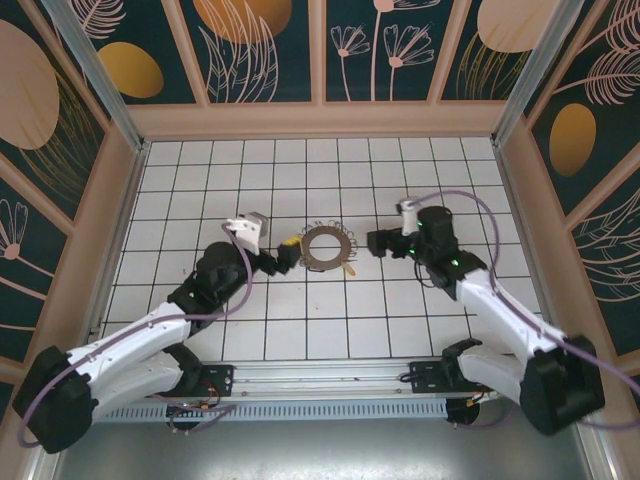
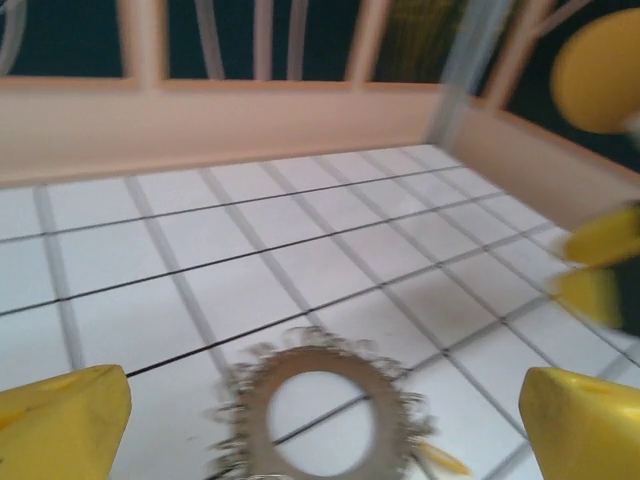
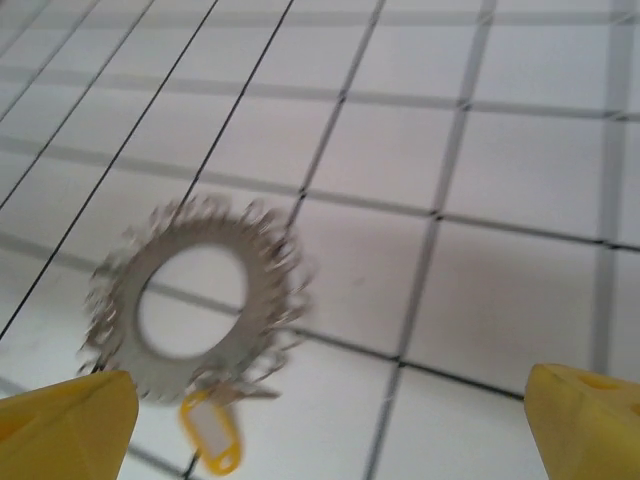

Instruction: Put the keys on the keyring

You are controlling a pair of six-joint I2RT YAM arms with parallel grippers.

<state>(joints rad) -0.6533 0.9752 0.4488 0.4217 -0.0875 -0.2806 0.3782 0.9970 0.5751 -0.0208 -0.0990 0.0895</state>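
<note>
White-tiled floor (image 1: 200,180), boxed in by floral panel walls (image 1: 265,45), carries the whole job, and you have two arms converging on one small target. Your left claw (image 1: 287,253) hangs well above the tiles with its yellow fingertips (image 2: 60,425) spread wide, gripping nothing. The right claw (image 1: 378,243) is likewise parted and empty.

The keys (image 1: 345,245) lie flat as a fringed wreath between the two claws. They are just ahead of the left one, framed between its fingertips in the left wrist view. From the right claw they lie ahead and off toward its left-hand fingertip (image 3: 65,425), with a gap of bare tile in between. The keyring (image 1: 309,247) runs through them; both wrist views are too blurred to separate loop from key.

Your main risk is probably the two claws meeting over so small an object if both close in together. Next, the wreath looks thin and flat on the tile, so a fingertip coming in low may shove it away rather than get under it, or scrape the floor. Smallest hazard: the yellow tag (image 3: 212,440), lying on the wreath's near side just ahead of the right claw, could catch a fingertip and drag the bunch askew.
</note>
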